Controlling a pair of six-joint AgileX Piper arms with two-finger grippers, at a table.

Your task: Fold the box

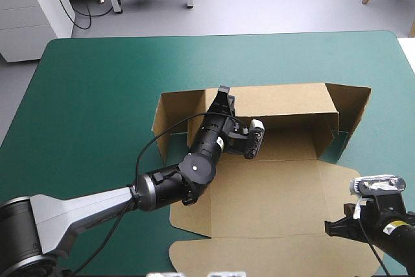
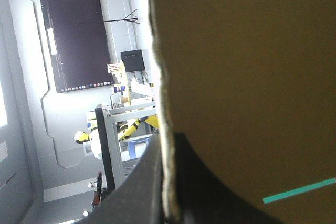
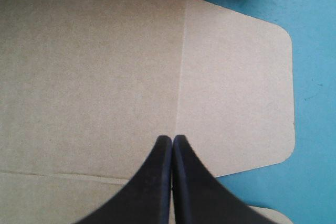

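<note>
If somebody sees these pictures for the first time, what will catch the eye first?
The large brown box lies mostly flat in the middle of the teal-green cover, with only its far wall and that wall's short end flaps raised. The left gripper pinches the top edge of that wall, towards its left end. The right gripper, shut, points at the crease beside the rounded flap on the box's right side.

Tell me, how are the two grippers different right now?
The left gripper pinches the box's raised far wall; the right gripper is shut on nothing. The left gripper is at the box's far side; the right gripper hangs over its flat part, near the right corner. Both have black fingers drawn together.
</note>
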